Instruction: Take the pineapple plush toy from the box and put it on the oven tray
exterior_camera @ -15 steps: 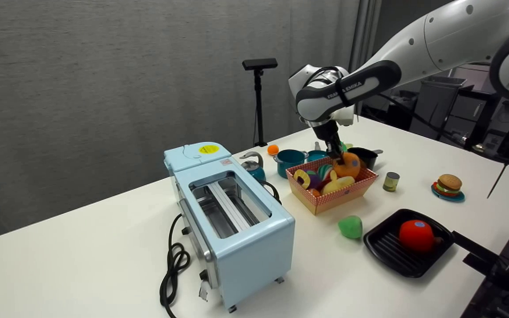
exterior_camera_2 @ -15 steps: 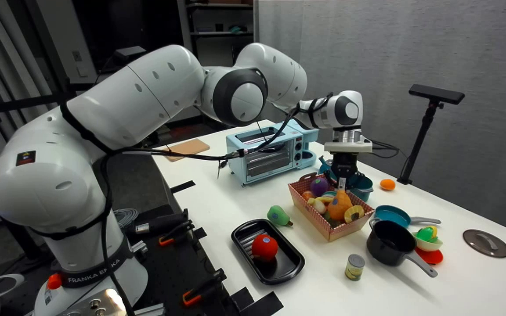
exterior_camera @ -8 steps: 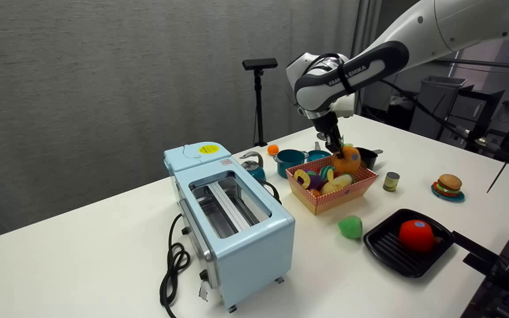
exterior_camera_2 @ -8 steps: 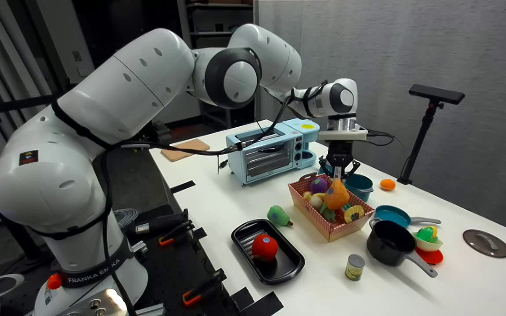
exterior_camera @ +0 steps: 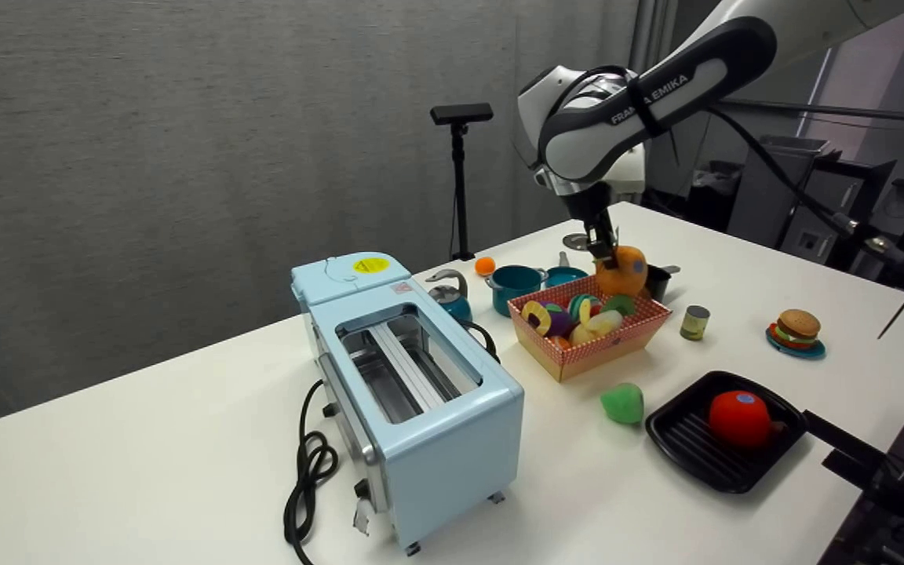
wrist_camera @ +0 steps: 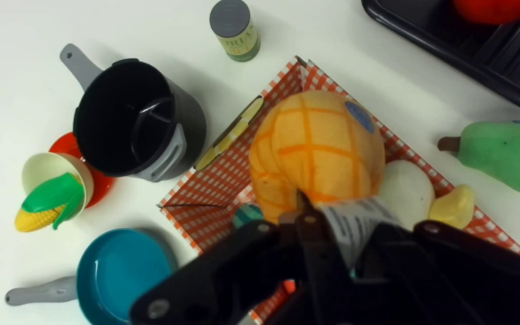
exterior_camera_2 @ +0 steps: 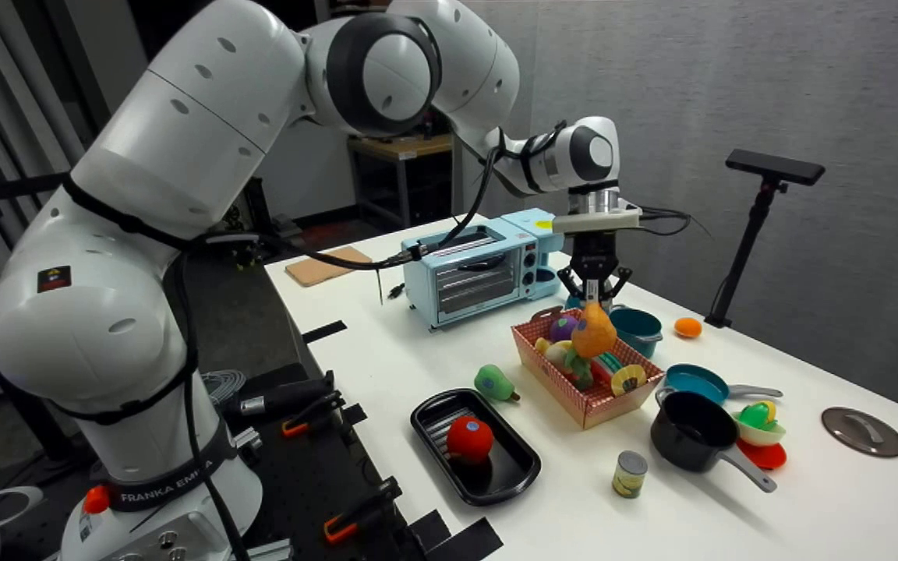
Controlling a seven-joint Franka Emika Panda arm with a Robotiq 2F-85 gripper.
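Wrist view shows the fingers (wrist_camera: 314, 246) clamped on the narrow end of the pineapple plush toy (wrist_camera: 323, 149), its round body mid-frame and the oven tray (wrist_camera: 463, 63) at the upper right. In an exterior view the toy is directly below the fingers, long axis close to upright, over the box (exterior_camera_2: 550, 382) right of centre; its upper part stands above the rim, but whether its underside is free I cannot tell. The tray lies to the toy's lower left there, with a red round toy (exterior_camera_2: 470, 440) near its middle and a green pear-shaped plush (exterior_camera_2: 496, 383) just outside, so I judge the carry should rise, head that way and land clear of the red one. The arm (exterior_camera_2: 383, 74) arches from lower left across the top of the frame, its far end nearly vertical above the toy.
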